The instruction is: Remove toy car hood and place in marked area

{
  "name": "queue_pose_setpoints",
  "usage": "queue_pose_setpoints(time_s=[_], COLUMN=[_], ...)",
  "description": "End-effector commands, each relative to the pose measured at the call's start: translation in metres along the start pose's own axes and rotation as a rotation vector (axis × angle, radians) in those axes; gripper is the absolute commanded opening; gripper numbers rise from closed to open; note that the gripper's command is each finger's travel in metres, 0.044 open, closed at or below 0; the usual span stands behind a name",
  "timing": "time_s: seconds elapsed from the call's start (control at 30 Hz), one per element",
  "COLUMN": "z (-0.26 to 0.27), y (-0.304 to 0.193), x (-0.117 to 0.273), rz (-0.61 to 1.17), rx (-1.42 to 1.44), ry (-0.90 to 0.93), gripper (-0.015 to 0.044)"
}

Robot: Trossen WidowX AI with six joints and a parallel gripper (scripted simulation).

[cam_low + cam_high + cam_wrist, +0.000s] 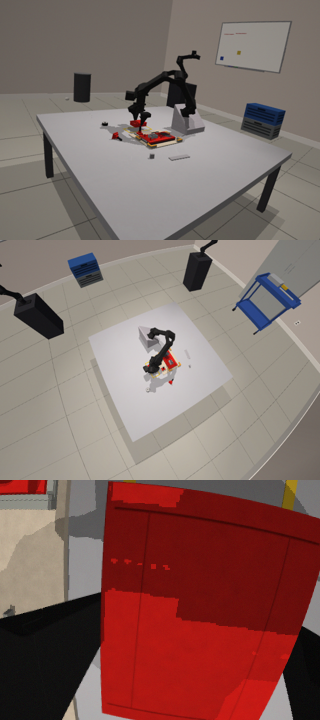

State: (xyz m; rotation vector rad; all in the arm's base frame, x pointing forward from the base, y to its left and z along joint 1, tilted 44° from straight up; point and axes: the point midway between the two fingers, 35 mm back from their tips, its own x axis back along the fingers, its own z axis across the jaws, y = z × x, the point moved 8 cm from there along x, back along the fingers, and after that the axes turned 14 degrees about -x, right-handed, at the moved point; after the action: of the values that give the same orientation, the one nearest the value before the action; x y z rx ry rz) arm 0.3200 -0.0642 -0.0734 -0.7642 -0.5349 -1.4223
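Note:
My gripper (138,124) (199,618) is shut on the red hood. The hood (134,123) (200,655) hangs a little above the table, over the marked area, and fills most of the wrist view between the two black fingers. The marked area is a thin yellow outline (126,130) (289,495), partly hidden under the hood and arm. The red toy car (172,365) (161,139) lies on a cream board (166,374) (35,555) beside the marked area, its engine parts uncovered. In the top view the arm hides most of the hood.
Orange corner blocks (151,145) stand on the board. A red tool with a dark shaft (170,382) (115,135), a small wheel (147,390) (104,123), a small grey cube (189,366) (151,156) and a flat grey strip (187,354) (179,157) lie around it. A grey wedge (180,124) stands by the arm's base.

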Motion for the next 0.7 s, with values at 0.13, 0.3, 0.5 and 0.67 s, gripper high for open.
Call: queue_pose_setpoints(time_s=[0.13,0.3,0.5,0.67], z=[0.0007,0.0008,0.0008,0.0009], y=[-0.0009,-0.0012,-0.0012,-0.0011], x=[-0.0053,-0.0079,-0.0095,-0.012], rz=[0.0,0.0,0.0,0.0], rx=[-0.004,-0.004,-0.004,-0.004], ry=[0.006,0.006,0.006,0.006], gripper=[0.0,0.0,0.0,0.0])
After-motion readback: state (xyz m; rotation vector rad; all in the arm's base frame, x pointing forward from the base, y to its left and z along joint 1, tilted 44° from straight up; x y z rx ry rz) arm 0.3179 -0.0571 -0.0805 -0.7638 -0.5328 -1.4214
